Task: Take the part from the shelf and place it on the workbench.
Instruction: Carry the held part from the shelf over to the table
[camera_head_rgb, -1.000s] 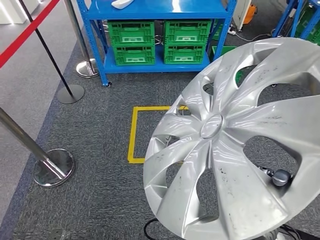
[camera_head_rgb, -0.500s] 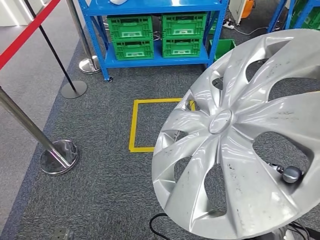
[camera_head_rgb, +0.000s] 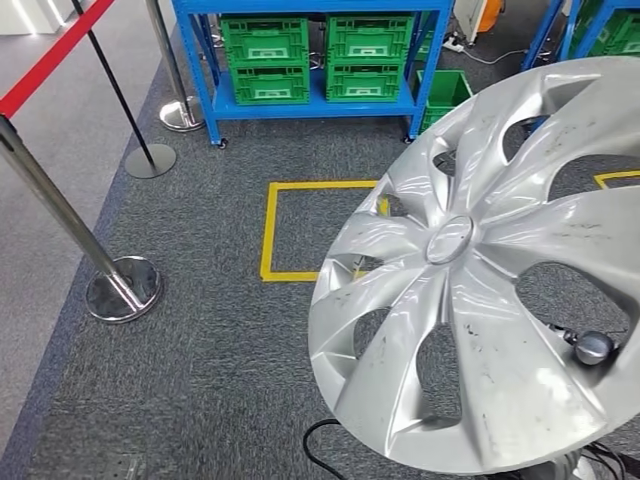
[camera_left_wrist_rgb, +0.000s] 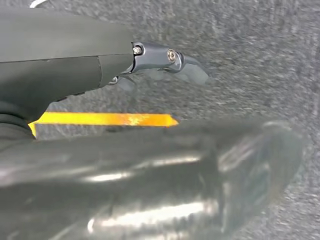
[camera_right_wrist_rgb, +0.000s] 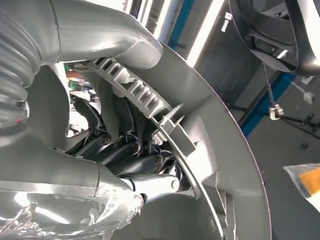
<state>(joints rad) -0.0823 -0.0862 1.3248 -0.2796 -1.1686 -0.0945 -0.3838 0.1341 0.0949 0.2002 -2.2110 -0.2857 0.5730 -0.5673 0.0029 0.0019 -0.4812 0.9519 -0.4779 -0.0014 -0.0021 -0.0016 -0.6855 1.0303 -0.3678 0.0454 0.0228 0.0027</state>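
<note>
The part is a large silver wheel cover (camera_head_rgb: 490, 280) with curved spokes and dark scuffs, held up tilted at the right of the head view. My right hand (camera_right_wrist_rgb: 128, 150) grips it from behind, dark fingers (camera_right_wrist_rgb: 113, 142) curled over the ribbed inner rim (camera_right_wrist_rgb: 170, 120). One fingertip (camera_head_rgb: 592, 347) shows through a spoke opening. My left hand (camera_left_wrist_rgb: 113, 70) hangs over the grey carpet with a dark finger (camera_left_wrist_rgb: 170, 56) stretched out and nothing in it.
A blue shelf (camera_head_rgb: 317, 100) with green crates (camera_head_rgb: 268, 55) stands ahead on the carpet. A yellow tape square (camera_head_rgb: 268, 230) marks the floor before it. Chrome stanchions (camera_head_rgb: 121, 290) with a red belt (camera_head_rgb: 45, 60) line the left. A black cable (camera_head_rgb: 317, 440) lies near my feet.
The whole view has shifted: the shelf and the tape square slid up and the stanchion base moved right, so the camera moved. The wheel cover stays in my right hand.
</note>
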